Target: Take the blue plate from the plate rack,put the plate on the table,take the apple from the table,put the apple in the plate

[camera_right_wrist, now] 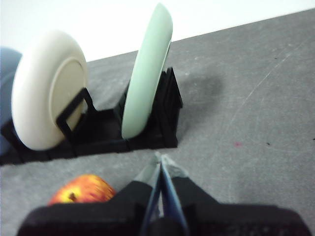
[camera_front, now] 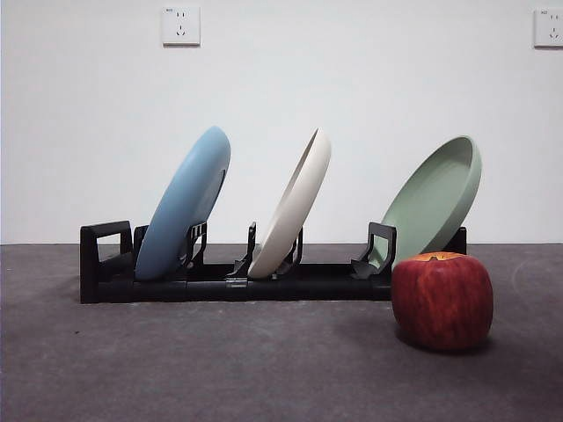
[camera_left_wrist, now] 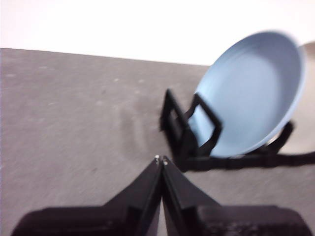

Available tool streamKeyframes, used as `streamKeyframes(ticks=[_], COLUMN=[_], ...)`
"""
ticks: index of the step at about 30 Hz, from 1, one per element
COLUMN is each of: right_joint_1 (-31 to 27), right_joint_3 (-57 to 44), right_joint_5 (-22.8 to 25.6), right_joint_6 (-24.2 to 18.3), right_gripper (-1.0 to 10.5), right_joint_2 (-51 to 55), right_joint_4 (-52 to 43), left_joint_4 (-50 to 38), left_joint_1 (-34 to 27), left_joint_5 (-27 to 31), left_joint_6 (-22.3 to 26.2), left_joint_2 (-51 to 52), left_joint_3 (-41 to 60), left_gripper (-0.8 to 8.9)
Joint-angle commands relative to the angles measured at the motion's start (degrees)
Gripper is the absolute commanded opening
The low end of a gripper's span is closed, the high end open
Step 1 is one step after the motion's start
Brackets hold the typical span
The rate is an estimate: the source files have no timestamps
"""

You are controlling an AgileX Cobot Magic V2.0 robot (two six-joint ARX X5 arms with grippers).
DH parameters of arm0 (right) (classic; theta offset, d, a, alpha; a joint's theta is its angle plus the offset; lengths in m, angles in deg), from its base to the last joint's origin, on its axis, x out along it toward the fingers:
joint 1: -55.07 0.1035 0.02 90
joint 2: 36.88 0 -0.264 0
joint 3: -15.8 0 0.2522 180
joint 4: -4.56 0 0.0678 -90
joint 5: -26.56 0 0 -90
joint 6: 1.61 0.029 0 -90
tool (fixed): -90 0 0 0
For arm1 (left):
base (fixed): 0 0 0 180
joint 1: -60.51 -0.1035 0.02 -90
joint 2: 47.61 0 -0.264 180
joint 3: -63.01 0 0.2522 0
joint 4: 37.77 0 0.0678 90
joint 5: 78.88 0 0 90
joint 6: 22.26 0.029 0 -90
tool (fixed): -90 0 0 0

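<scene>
I see the blue plate (camera_front: 183,204) tilted in the rack's (camera_front: 220,283) handle-end slot. My left gripper (camera_left_wrist: 161,161), jaws pressed together and empty, faces its concave side, so it is nearer. The right gripper (camera_right_wrist: 161,160), also closed and empty, waits by the apple (camera_front: 442,301).

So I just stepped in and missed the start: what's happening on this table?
Nothing is being handled yet. The blue plate leans in the plate rack, next to a cream-white plate and a sage-green plate. The apple sits on the table in front of the green plate's end of the rack. The left pincer is shut, empty, near the blue plate; the right pincer is shut, empty, near the apple and the green plate.
</scene>
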Motion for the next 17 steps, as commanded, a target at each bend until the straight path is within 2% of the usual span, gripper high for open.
streamKeyframes(ticks=[1,10,12,17], right_joint_1=[-0.1,-0.1,-0.1,-0.1], right_joint_3=[4.1,18.4,21.8,30.3], right_joint_5=[0.1,-0.2,-0.8,-7.4], right_joint_6=[3.1,4.0,3.1,0.3], right_gripper=[-0.1,-0.1,-0.1,-0.1], right_joint_2=[-2.5,-18.9,-23.0,-33.7], right_joint_4=[0.5,0.5,0.5,1.8], left_joint_4=[-0.8,0.0,0.9,6.7], left_joint_1=[-0.1,-0.1,-0.1,-0.1], left_joint_5=[-1.0,-1.4,-3.7,-12.3], left_joint_6=[-2.7,-2.7,-2.6,-1.1], left_joint_2=[-0.7,-13.7,-18.3,-31.8], left_joint_3=[-3.4,-17.4,-21.0,-31.6], left_gripper=[-0.08,-0.08,-0.08,-0.08])
